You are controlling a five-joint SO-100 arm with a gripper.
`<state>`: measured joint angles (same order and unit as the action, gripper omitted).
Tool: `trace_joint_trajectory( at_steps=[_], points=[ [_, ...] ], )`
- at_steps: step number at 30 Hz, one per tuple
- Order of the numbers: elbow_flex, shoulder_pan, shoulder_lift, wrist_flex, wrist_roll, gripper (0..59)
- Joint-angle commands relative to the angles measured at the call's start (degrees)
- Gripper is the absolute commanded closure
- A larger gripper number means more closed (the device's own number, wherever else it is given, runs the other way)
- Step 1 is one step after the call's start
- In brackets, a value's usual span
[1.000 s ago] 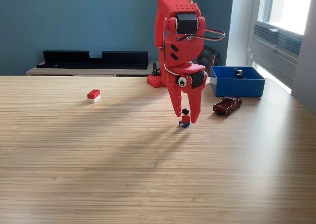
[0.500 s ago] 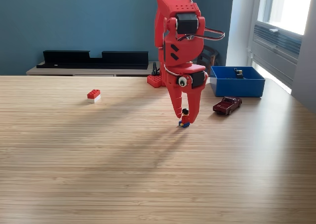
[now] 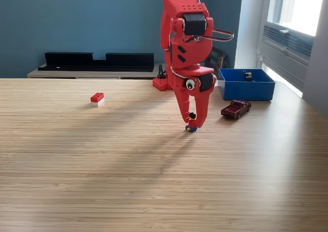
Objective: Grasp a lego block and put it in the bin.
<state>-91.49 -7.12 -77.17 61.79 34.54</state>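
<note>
A small toy figure (image 3: 192, 123), with a dark head, red torso and blue legs, sits upright on the wooden bench (image 3: 154, 181), a little toward the exterior view's right of centre and roughly midway between the near and far edges. It is the piece you are working on. The red gripper (image 3: 192, 123) points straight down over it, and its two fingers (image 3: 181, 109) have closed in so that the figure sits between their tips, its feet apparently touching the bench. Whether both tips press firmly on it is hard to tell at this size.

Judge the figure as very light, hard plastic, smooth and a bit slippery. It should not crush, but it could pop out sideways or twist if held only by the head. The torso, its widest flat part, looks the safest place to hold it.

The bin (image 3: 246, 90), a low blue open box, rests near the bench's far edge toward the exterior view's right, well apart from the figure, with a small dark item (image 3: 248, 76) inside it. A dark red toy car (image 3: 236, 109) lies on the bench between the figure and the bin, just in front of the bin's near wall, so you would need to lift clear of it.

A red and white block (image 3: 97, 99) sits toward the far edge on the exterior view's left, untouched. A long black tray (image 3: 97, 61) rests on a shelf behind the bench.
</note>
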Motion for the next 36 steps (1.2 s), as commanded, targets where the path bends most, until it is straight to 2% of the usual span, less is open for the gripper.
trace_joint_trajectory(
  at_steps=[1, 11, 18, 22, 26, 32, 36],
  points=[
    [2.46, -0.62, -0.88, -0.53, -0.88, 49.7],
    [2.37, -0.62, -0.88, -0.62, -1.58, 58.6],
    [4.31, -0.35, -0.97, -0.26, -4.13, 58.6],
    [8.44, -0.18, -1.32, 1.93, -6.94, 58.6],
    [16.44, 0.09, -1.67, 6.77, -11.16, 58.6],
    [32.70, -0.62, -1.85, 18.11, -18.90, 58.6],
    [39.46, -4.22, -1.85, 25.40, -22.41, 58.6]
  ],
)
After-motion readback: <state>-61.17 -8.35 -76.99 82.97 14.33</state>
